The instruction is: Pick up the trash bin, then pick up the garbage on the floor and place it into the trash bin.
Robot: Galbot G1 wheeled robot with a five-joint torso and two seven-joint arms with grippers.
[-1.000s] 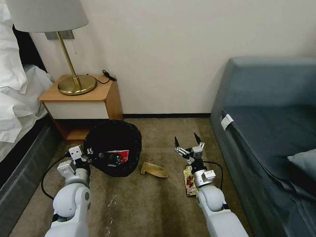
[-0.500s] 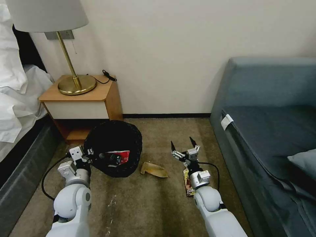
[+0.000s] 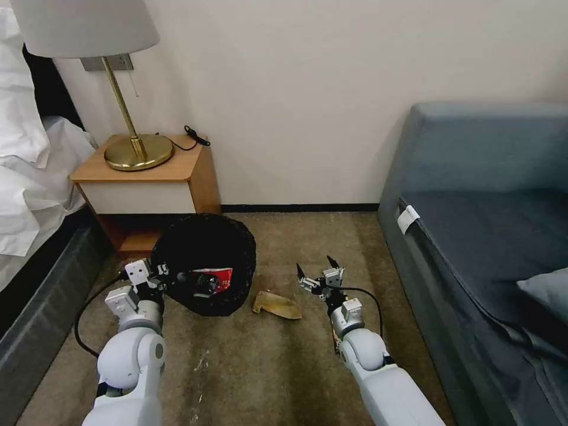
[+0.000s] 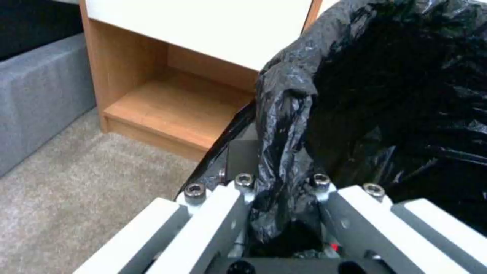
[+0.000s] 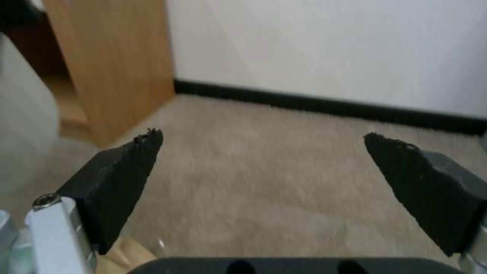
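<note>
Reaching forward from the near edge of the scene, both arms work low over the floor [image 3: 248, 378], a beige-brown carpet with pale streaks. On the left, the left gripper [image 3: 155, 278] is clamped on the bag-covered rim of the trash bin [image 3: 204, 260]; the left wrist view shows crinkled black plastic pinched between its fingers [image 4: 223, 213]. The bin tilts its mouth toward the robot (a red-and-white wrapper [image 3: 214, 279] lies inside). To the right, the right gripper [image 3: 315, 273] hangs above the carpet with its dark pads [image 5: 121, 179] spread wide and nothing between them. A tan crumpled paper scrap [image 3: 277, 305] lies on the carpet between the bin and that gripper, just left of it. Farther left stands a wooden nightstand [image 3: 148, 177] bearing a brass lamp [image 3: 137, 151], and a blue-grey sofa [image 3: 491, 225] lines the right side.
</note>
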